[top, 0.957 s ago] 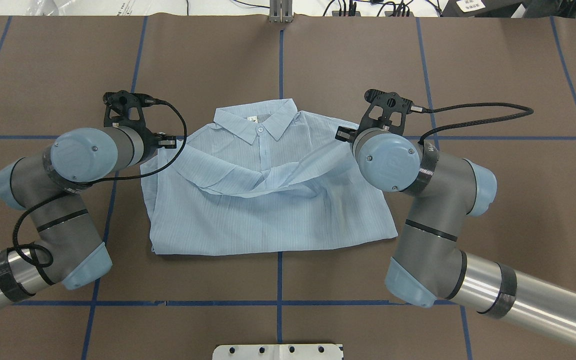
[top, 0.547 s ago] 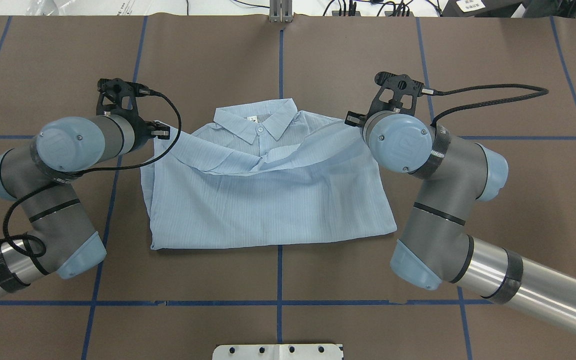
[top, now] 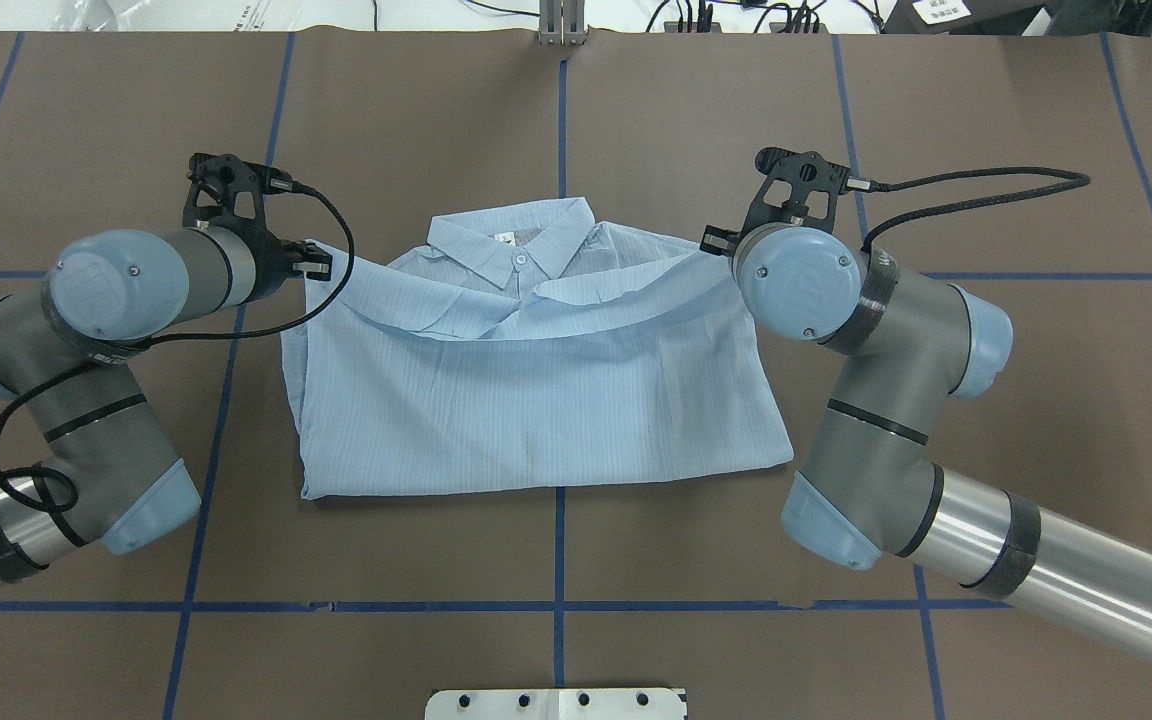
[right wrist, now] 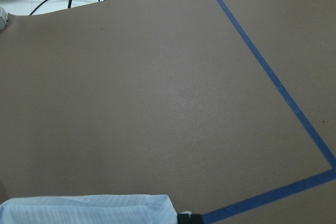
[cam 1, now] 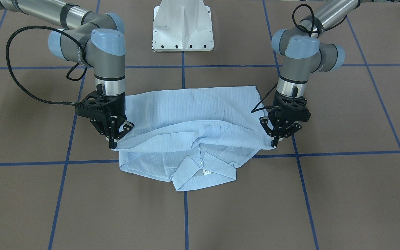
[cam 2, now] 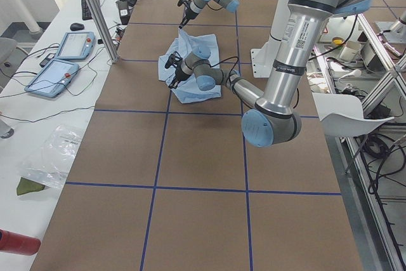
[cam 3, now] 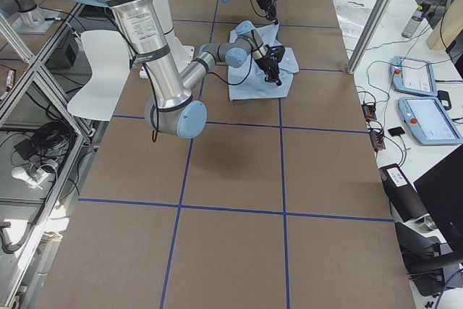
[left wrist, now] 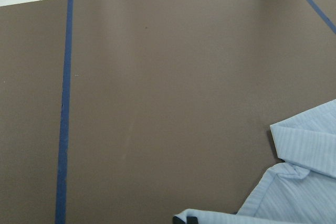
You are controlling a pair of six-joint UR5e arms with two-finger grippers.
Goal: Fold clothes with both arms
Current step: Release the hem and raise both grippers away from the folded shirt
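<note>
Worked over a brown-papered desk (cam 1: 342, 194) gridded with blue tape (cam 1: 185, 215). Within the last second, carried the lifted hem of the pale blue striped shirt (top: 536, 420) farther from the white base (cam 1: 182, 31), a little nearer the collar (cam 1: 217, 170). Pulled out the earlier twist in the fold edge too, leaving only a sag in the middle. Judged the bottom-to-top fold nearly made, with laying-down and release not yet done. Kept the left pincer (cam 1: 275, 142) clamped on one hem corner and the right pincer (cam 1: 112, 143) on the other, both pointing down, tips low over the desk. Left the shirt stretched between the two pincers, its doubled body trailing behind them toward the base, the collar just ahead and between them, flat on the desk.
</note>
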